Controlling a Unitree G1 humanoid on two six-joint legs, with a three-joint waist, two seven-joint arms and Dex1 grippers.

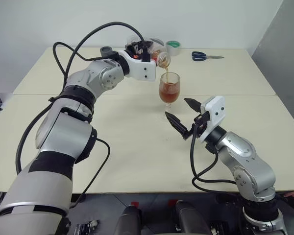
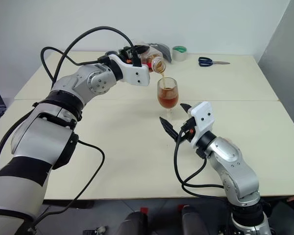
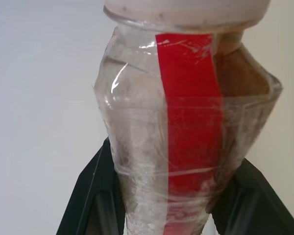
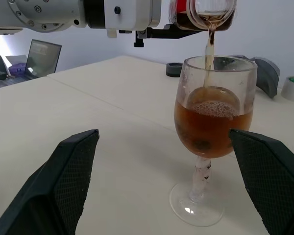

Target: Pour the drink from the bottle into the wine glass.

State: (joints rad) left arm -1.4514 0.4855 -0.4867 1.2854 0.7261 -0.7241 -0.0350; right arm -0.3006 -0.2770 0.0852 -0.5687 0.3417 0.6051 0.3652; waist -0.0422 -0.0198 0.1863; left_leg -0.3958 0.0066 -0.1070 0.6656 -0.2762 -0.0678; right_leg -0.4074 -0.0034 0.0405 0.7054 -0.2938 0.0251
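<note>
We see the left gripper clamped on the bottle, holding it tipped on its side above the wine glass, w/ the open mouth angled down over the rim. A thin stream of the drink falls from the mouth into the bowl — the right wrist view shows it landing in the liquid, w/ foam on the surface. The glass stands upright on the table, roughly half full of reddish-brown liquid, foot flat on the top near the seam between the two table halves.

In the left wrist view we look along the bottle's body: clear plastic w/ a red label strip running down it, and the black fingers pressed against both sides. Some brown liquid sits in the shoulder toward the neck.

The right gripper hovers just beside the glass on the near side, jaws spread wide and grasping nothing. From its wrist cam the two black fingers flank the glass (one each side of the stem and foot) but stay apart from it — no contact that we can see.

Farther back on the table: a pair of blue-handled scissors, a roll of tape and a small dark cap-like object. A grey object lies behind the glass; we can't tell what it is. A laptop shows at the table's far left.
</note>
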